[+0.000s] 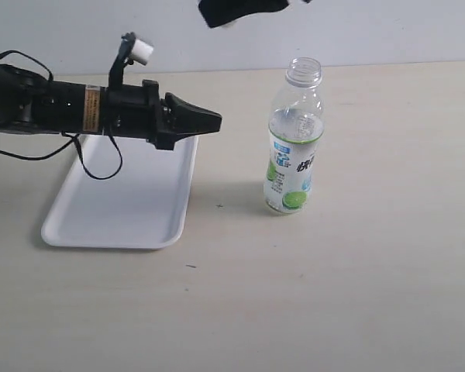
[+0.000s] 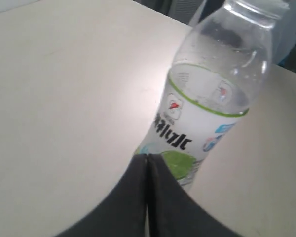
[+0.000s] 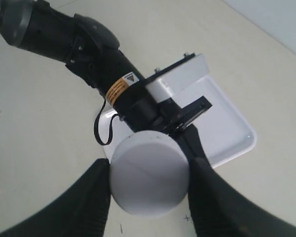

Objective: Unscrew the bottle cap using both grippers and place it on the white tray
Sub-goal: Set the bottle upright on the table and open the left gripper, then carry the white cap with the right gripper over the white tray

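Right end effector [image 3: 149, 165] grips small round white plastic cap [image 3: 149, 180]; left end effector [image 2: 147, 160] closed, empty. Lower cap onto flat white rectangular tray [image 1: 132, 205], frame left; release gently.

Ok so straight ahead of the left gripper [image 1: 215, 121], jaws shut, there's a short strip of bare table [image 1: 356, 294], then the bottle [image 1: 294, 147] stands upright right in the line. Both sides of the bottle are open tabletop. Below the right gripper [image 3: 149, 178], clamped on the bottle cap [image 3: 148, 168], the left arm [image 3: 89, 44] cuts across the white tray [image 3: 232, 128]. Only the tray past that arm lies bare.
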Available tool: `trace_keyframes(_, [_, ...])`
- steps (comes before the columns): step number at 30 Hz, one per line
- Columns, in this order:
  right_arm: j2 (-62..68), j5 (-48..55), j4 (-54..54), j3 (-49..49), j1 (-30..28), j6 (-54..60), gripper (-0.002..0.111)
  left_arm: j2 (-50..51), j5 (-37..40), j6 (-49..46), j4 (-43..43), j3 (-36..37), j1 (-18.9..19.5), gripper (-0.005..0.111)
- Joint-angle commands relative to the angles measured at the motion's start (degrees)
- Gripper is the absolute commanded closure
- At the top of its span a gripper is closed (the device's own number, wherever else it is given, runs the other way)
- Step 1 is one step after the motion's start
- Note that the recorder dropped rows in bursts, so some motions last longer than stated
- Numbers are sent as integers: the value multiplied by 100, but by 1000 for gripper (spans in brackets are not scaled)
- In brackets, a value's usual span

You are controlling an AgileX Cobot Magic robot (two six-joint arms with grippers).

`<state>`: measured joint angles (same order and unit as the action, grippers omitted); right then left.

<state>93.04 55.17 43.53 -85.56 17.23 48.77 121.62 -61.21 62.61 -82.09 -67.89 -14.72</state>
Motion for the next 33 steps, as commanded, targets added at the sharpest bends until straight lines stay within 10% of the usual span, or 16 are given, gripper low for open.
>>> trace_keyframes(1, [356,-263,-25,7,390,66,108,-157,478,53,487,391,411,107])
trace_keyframes(13, [1140,-685,-537,7,1013,-153,108,-802,1785,-568,1866,1383,1245,107])
trace_keyframes(33, [1240,-689,-608,7,1013,-280,108,-814,1941,-568,1801,1383,1309,107])
